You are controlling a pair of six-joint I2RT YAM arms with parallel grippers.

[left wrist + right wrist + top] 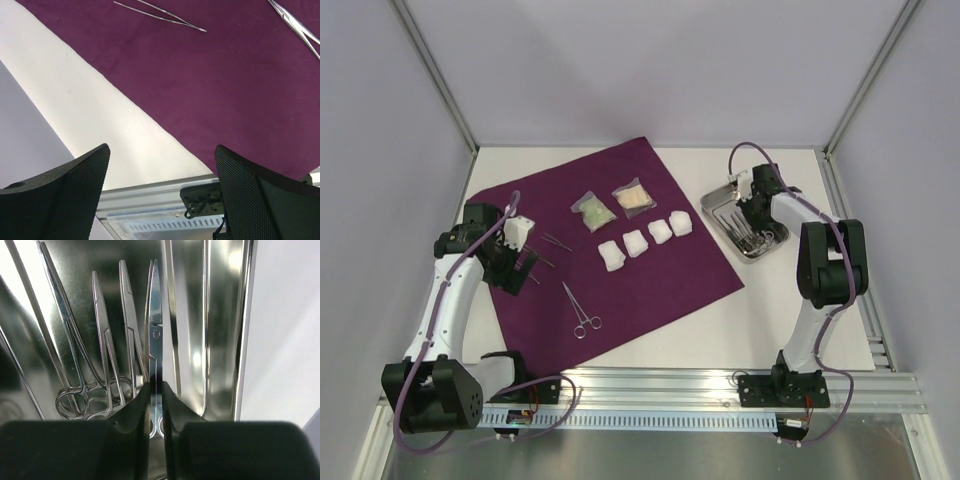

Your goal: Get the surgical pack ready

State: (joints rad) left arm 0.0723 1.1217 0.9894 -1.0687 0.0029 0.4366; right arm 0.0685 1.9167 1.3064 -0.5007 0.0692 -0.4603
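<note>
Cloth (650, 270) is spread flat on the bench (790, 320), one corner pointing away from the arms. Laid out on it: four gauze pads (645, 240) in a slanted row near the middle, two clear packets (590, 210) just behind them, ring-handled forceps (582, 310) toward the near edge, tweezers (557, 241) on the left part. The tray (715, 200) sits on the bench just off the cloth's right corner. Right fingers (135, 410) are down inside it, nearly together and starting to open over the scissors (155, 340); three more ring-handled instruments (100, 340) lie beside them in the tray. Left fingers (65, 195) are wide apart, holding nothing, hovering above the cloth's left edge. Judgement: layout is roughly half done. Soft goods are placed and instrument transfer is under way, with the scissors the piece being reached for. Left to do: empty the tray onto the cloth, then probably fold the cloth over.
</note>
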